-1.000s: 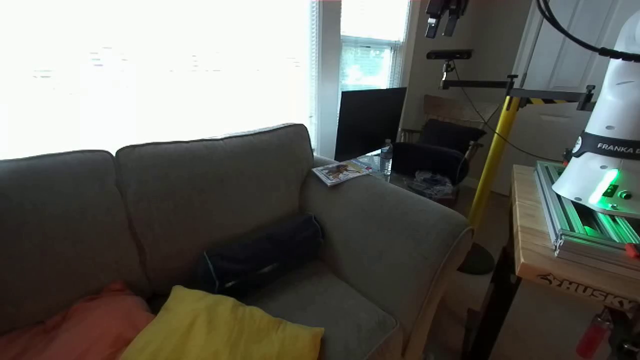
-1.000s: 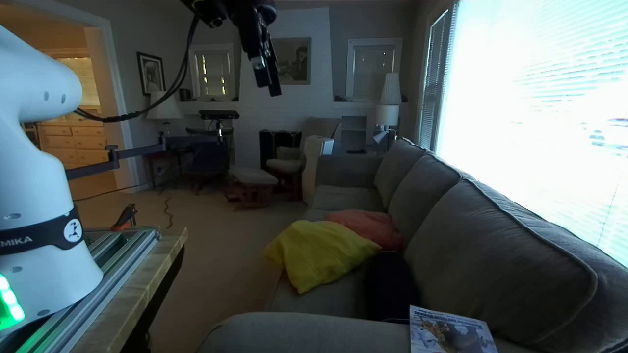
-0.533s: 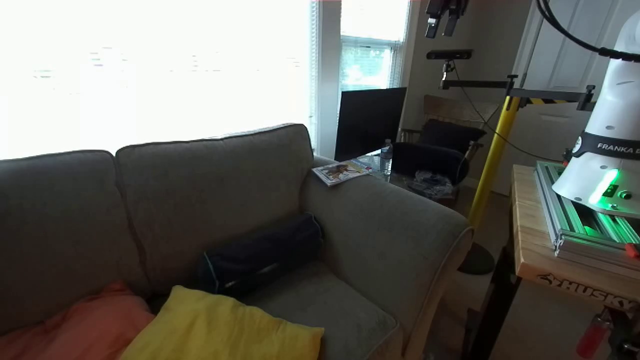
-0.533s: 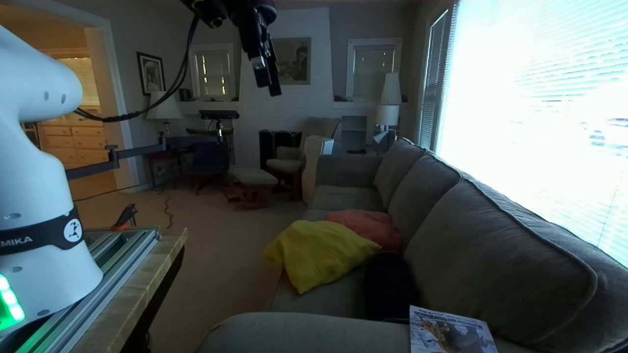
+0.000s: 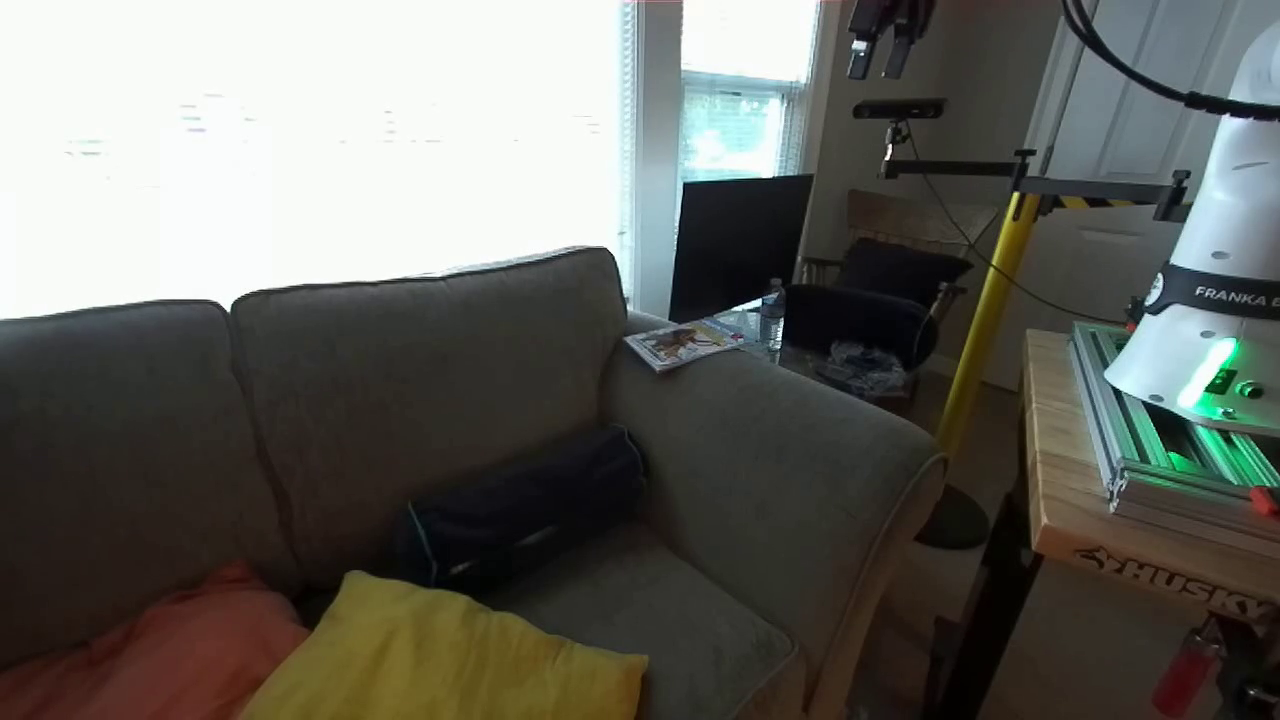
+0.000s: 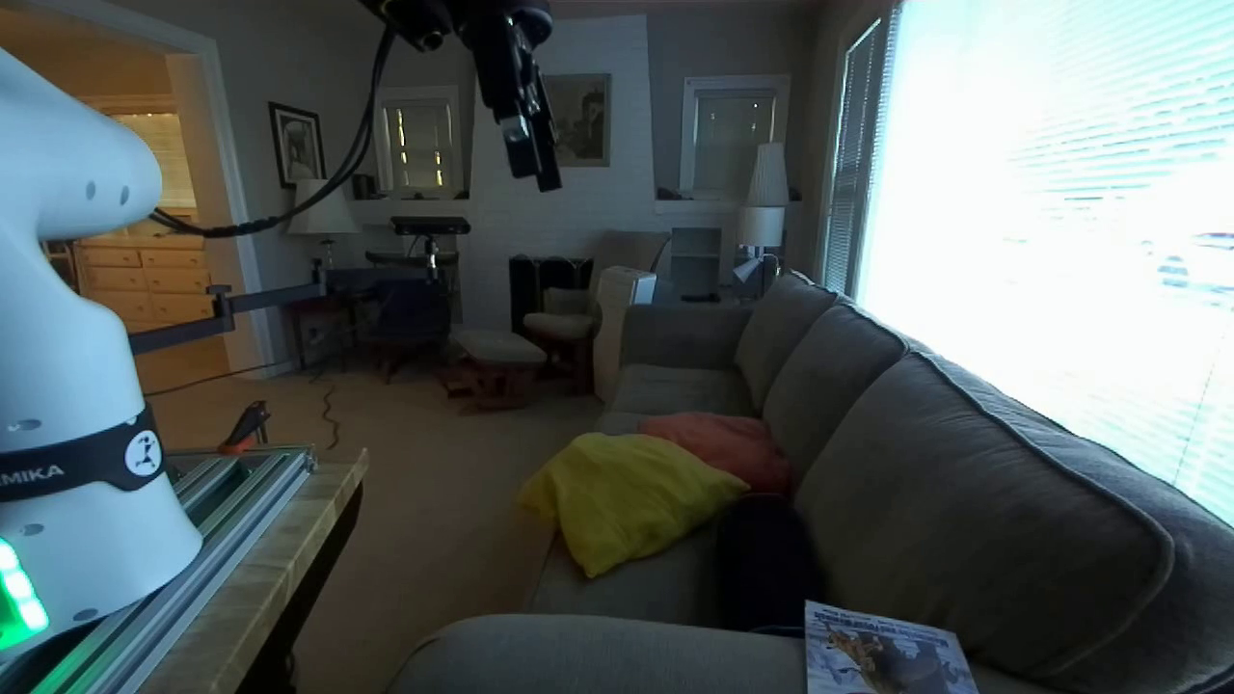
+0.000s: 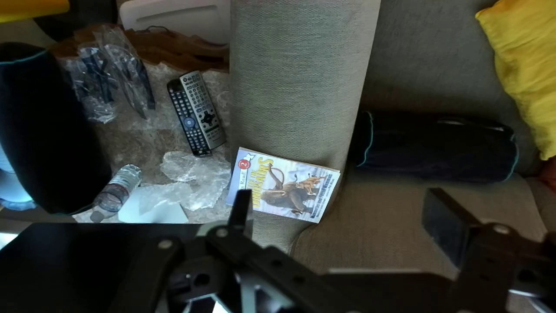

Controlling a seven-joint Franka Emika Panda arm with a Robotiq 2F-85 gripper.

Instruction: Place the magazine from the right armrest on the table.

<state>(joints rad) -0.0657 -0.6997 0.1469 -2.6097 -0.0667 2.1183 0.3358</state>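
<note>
The magazine (image 7: 286, 191) has a whitish cover with an elephant-like animal and lies flat on the right armrest (image 7: 295, 78). In both exterior views the magazine (image 5: 684, 344) (image 6: 882, 655) lies on the armrest (image 5: 790, 430) (image 6: 598, 655) against the back cushion. The table (image 7: 130, 143) beside the armrest has a mottled top with a brown wooden edge. My gripper (image 7: 339, 204) is open and empty, its jaws wide apart. In both exterior views the gripper (image 5: 876, 72) (image 6: 537, 178) hangs high above the furniture. In the wrist view its left finger overlaps the magazine's edge in the picture, without touching.
On the table are two remotes (image 7: 196, 115), crumpled plastic (image 7: 195, 178) and a water bottle (image 7: 119, 187). A black screen (image 5: 742, 245) stands behind. A dark bolster (image 7: 438, 145) and a yellow cloth (image 7: 521, 65) lie on the seat. A yellow pole (image 5: 985, 310) holds a camera.
My gripper has shifted very slightly, a little left and down in an exterior view and a little right in an exterior view. The magazine has not moved.
</note>
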